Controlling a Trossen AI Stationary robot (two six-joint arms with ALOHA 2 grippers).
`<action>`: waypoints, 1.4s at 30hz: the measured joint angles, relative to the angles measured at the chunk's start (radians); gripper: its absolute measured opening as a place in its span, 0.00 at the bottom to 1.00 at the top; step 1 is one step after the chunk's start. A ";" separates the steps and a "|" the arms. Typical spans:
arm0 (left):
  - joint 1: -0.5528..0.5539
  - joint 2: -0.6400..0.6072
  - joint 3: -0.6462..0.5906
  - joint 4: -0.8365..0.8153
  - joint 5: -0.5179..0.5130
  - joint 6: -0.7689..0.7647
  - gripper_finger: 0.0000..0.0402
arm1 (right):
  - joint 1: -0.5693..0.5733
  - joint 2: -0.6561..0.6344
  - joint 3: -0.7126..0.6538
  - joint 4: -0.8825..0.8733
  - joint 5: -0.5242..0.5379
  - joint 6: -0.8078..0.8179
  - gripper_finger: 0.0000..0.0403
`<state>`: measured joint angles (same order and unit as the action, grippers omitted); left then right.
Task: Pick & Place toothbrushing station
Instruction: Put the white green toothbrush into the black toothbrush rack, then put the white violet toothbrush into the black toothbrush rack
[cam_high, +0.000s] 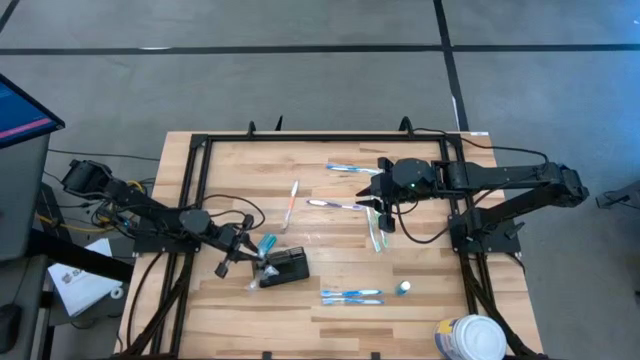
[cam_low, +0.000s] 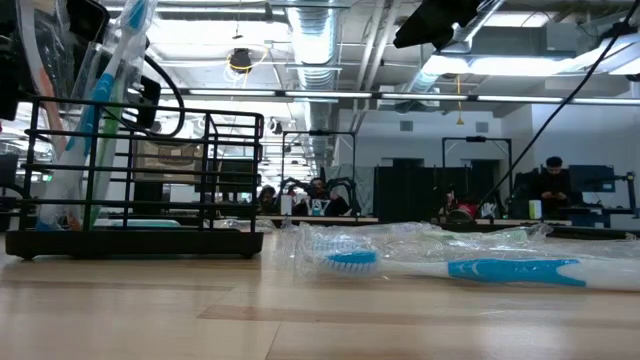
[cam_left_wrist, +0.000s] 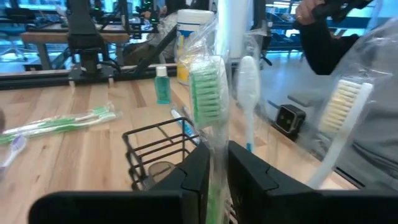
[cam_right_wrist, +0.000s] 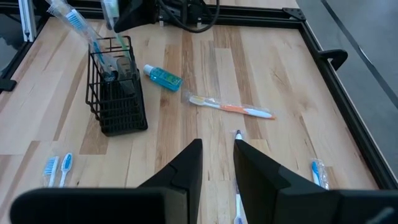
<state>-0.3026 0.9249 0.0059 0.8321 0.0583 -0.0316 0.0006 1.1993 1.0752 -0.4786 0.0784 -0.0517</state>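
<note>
The toothbrushing station, a small black wire holder (cam_high: 288, 266) (cam_right_wrist: 115, 93) (cam_low: 130, 180), stands on its base near the table's near left. Wrapped toothbrushes stick up out of it, a blue one (cam_right_wrist: 73, 20) leaning outward. My left gripper (cam_high: 256, 260) (cam_left_wrist: 216, 177) reaches level to the holder's left side and is shut on a green toothbrush in a clear wrapper (cam_left_wrist: 208, 93). My right gripper (cam_high: 386, 208) (cam_right_wrist: 217, 165) hangs open well above the table's far right, nothing between its fingers. A white toothbrush (cam_right_wrist: 238, 140) lies on the wood below it. My left gripper pinches the wrapped green toothbrush between its two fingers, at the handle below the bristle head (cam_left_wrist: 216, 163). The fingers come in level from the table's left, across the handle. The brush stands about upright, head up. Its lower end is hidden below the fingers.
A white tub (cam_high: 470, 338) (cam_left_wrist: 193, 37) sits at the near right corner and a small blue bottle (cam_high: 403, 288) (cam_right_wrist: 163, 76) left of it. Loose toothbrushes lie about: orange (cam_right_wrist: 230, 107), a green pair (cam_high: 378, 236), a blue pair (cam_high: 350, 296). A black frame (cam_high: 200, 140) rims the table.
</note>
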 joint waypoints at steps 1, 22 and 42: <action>0.000 0.000 0.000 0.000 -0.010 0.004 0.12 | 0.000 0.000 0.000 0.000 0.000 0.000 0.20; 0.000 0.000 0.000 -0.001 -0.033 0.026 0.34 | 0.000 0.000 0.000 0.000 0.000 0.000 0.20; 0.001 0.000 0.000 0.218 -0.383 0.140 0.44 | -0.025 0.000 0.000 -0.015 0.000 0.034 0.20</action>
<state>-0.3016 0.9245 0.0059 1.0501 -0.3249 0.1081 -0.0246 1.1992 1.0752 -0.4935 0.0784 -0.0180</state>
